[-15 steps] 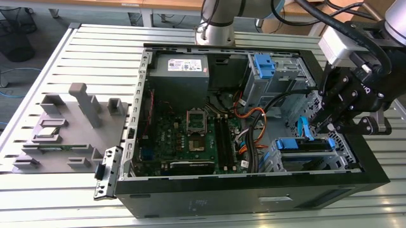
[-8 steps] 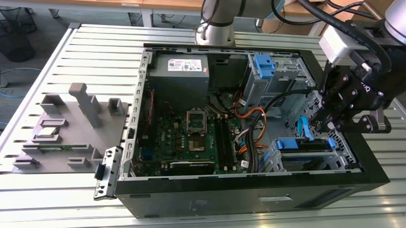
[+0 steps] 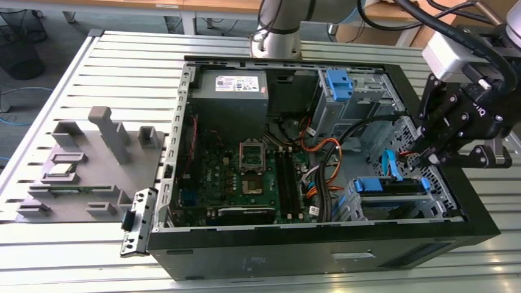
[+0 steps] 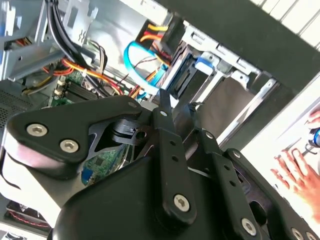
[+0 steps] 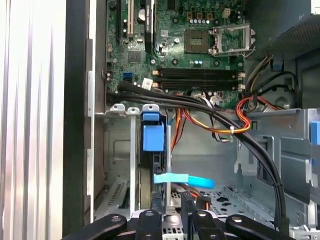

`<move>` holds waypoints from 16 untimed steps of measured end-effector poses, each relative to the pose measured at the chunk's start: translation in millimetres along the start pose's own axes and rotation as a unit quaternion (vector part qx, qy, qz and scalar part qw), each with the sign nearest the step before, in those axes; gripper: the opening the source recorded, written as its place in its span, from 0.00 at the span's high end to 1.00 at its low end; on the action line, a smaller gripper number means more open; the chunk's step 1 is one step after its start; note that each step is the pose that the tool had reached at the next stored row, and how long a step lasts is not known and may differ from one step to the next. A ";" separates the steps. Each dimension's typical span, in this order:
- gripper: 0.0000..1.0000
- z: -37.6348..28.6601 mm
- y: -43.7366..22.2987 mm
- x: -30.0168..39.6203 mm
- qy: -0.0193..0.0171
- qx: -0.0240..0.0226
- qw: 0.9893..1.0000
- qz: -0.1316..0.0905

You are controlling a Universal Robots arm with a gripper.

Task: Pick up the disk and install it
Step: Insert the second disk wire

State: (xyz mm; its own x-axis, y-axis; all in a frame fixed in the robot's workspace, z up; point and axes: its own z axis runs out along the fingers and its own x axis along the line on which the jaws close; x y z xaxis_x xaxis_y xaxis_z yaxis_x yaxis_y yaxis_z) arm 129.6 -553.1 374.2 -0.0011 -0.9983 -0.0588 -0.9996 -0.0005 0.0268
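Far over on the exterior view's left: a grey fixture tray sits on the bench, well apart from the work, so I see no risk there.
Computer case: the open case lies on its side, and its dark rim is something I could clip on any move in or out.
Motherboard: the board is exposed in the middle, and a dropped or dragged part would land on it.
Cables: the orange and black cables run close past the drive cage. I judge snagging one to be the likeliest fault.
Disk: the disk, in its blue bracket, sits in the drive cage near the case's corner. In the first wrist view it stands edge-on in the slot. If it sits crooked, pushing could jam it.
Gripper: the gripper hangs just above the cage beside a looping blue cable. It is part open, not clenched.
Hand: in the second wrist view a person's hand rests outside the case, which I treat as a collision hazard.
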 end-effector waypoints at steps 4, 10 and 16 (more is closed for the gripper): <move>0.70 0.1 -10.0 -1.6 -0.001 0.000 1.000 0.000; 0.70 0.3 -22.4 -5.6 -0.002 0.000 1.000 0.000; 0.70 0.8 -30.7 -11.3 -0.002 0.000 1.000 0.000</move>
State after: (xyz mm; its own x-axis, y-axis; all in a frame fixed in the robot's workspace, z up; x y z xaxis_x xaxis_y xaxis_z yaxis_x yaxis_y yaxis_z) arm 160.3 -541.8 373.2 -0.0011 -0.9980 -0.0630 -0.9996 -0.0006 0.0268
